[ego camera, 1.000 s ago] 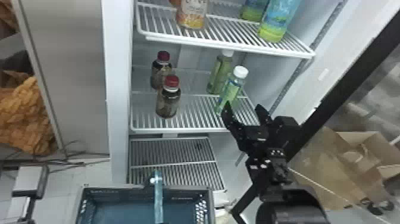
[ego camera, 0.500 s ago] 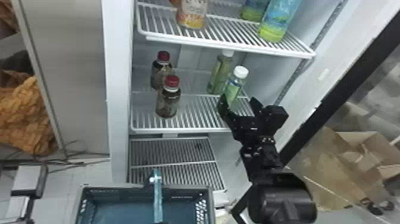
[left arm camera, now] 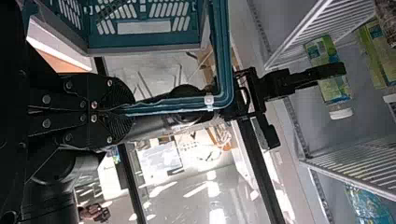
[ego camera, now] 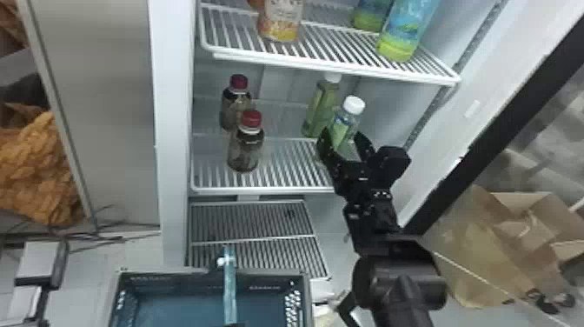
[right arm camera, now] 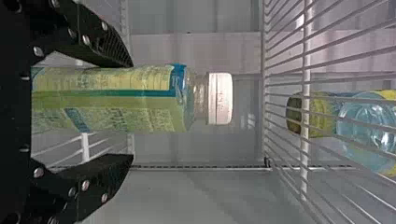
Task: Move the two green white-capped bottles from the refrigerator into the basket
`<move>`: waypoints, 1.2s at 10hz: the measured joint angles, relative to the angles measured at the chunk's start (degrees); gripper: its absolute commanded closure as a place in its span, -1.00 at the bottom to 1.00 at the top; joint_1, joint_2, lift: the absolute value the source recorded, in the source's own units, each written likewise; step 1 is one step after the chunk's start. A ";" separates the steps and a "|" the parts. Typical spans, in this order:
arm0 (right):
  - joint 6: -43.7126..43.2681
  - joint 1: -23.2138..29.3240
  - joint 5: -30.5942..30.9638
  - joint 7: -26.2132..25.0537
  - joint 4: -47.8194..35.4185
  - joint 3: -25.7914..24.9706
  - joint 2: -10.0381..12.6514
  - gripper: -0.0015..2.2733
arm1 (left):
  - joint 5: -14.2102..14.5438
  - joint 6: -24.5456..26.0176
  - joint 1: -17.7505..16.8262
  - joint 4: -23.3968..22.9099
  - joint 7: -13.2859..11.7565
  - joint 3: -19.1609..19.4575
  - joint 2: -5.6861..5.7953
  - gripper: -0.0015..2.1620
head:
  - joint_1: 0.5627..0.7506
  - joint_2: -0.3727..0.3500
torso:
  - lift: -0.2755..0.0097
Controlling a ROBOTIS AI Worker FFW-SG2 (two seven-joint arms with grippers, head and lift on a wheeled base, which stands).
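Spotting two slim green white-capped bottles (ego camera: 344, 124) on a wire shelf (ego camera: 287, 163), right of centre in the head view, I've my right gripper (ego camera: 342, 133) spread around the nearer; my left wrist view adds my left gripper (left arm camera: 123, 110) clenched on the teal basket handle (left arm camera: 224, 56).

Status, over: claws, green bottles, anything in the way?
Right claw open, front green bottle between its fingers, ungripped. Left claw shut on basket handle. Second green bottle close behind the first, possible snag.
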 measured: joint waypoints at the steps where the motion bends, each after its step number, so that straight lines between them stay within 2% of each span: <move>1: -0.72 -0.92 -0.32 0.06 1.23 0.00 -0.03 -0.30 | 0.04 0.00 0.00 0.00 0.00 0.00 0.00 0.07 | 0.41 -0.94 | -0.92; 4: -2.21 -0.82 -1.55 0.98 1.08 0.07 -0.08 -0.24 | 0.21 0.00 0.12 0.00 -0.08 0.09 0.00 0.07 | 0.41 -0.94 | -0.92; 6: -1.89 0.93 -3.64 2.08 -2.62 0.43 -0.11 -0.24 | 0.23 0.00 0.15 -0.20 -0.08 0.12 0.00 0.07 | 0.41 -0.94 | -0.92; 9: 4.86 4.75 -7.31 4.32 -11.28 0.72 -0.45 -0.24 | 0.10 0.00 0.26 -0.28 -0.07 0.23 0.00 0.06 | 0.41 -0.94 | -0.92; 12: 13.55 10.70 -9.59 6.11 -22.26 0.23 -1.04 -0.24 | -0.21 -0.18 0.08 -0.40 -0.07 0.11 0.00 0.06 | 0.41 -0.94 | -0.92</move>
